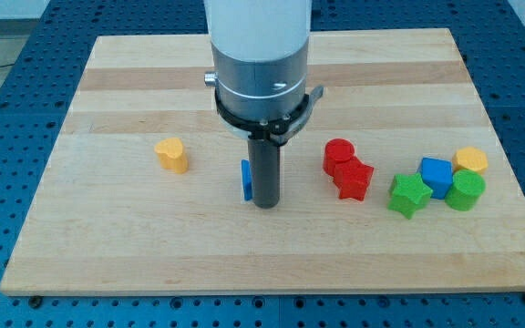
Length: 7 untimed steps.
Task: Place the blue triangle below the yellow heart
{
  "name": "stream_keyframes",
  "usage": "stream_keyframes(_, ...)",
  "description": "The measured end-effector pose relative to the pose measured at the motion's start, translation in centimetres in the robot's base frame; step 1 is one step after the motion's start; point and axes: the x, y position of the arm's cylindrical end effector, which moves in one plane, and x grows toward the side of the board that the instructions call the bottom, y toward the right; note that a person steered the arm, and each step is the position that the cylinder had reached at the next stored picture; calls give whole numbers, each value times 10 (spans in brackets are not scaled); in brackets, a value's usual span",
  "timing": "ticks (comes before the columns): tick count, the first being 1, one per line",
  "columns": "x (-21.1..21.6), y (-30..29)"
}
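The yellow heart [171,155] lies on the wooden board left of centre. The blue triangle [245,179] sits to its right, mostly hidden behind the rod, with only a thin blue edge showing. My tip [265,204] rests on the board right against the blue triangle's right side, a little lower in the view. The arm's white and grey body hangs above from the view's top.
A red cylinder [339,154] and a red star [354,179] sit right of my tip. Further right lie a green star [408,195], a blue cube [436,175], a green cylinder [466,190] and a yellow block [470,160]. The board's right edge [509,173] is close to them.
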Motion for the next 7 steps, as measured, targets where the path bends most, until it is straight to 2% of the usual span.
stream_keyframes(1,-9,31)
stream_keyframes(2,-24,27)
stream_keyframes(4,-24,-45)
stream_keyframes(6,-24,-54)
stream_keyframes(7,-24,-77)
